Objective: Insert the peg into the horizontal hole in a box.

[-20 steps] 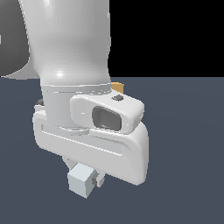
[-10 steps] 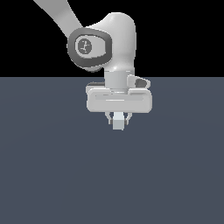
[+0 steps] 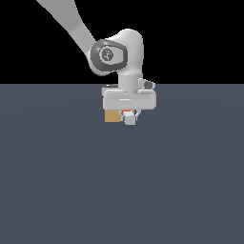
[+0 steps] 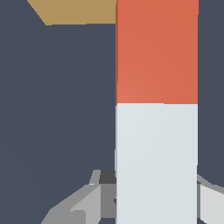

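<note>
The peg is a square bar, orange-red (image 4: pixel 156 52) over the far part and white (image 4: pixel 156 162) over the near part. My gripper (image 4: pixel 155 199) is shut on its white part, with a finger (image 4: pixel 83 205) on each side. In the exterior view the gripper (image 3: pixel 129 119) hangs low over the floor with the peg (image 3: pixel 127 114) in it. The tan box (image 3: pixel 112 116) stands just to the exterior view's left of the peg, close beside it. In the wrist view the box (image 4: pixel 78 11) lies off to one side of the peg's orange end. The hole is not visible.
The floor (image 3: pixel 122 190) is a plain dark grey-blue surface. The arm's wrist and link (image 3: pixel 116 55) rise above the gripper towards the exterior view's upper left. No other objects show.
The arm has moved away from the camera and now looks much smaller. The gripper, with the peg, has moved next to the tan box, which now shows beside it.
</note>
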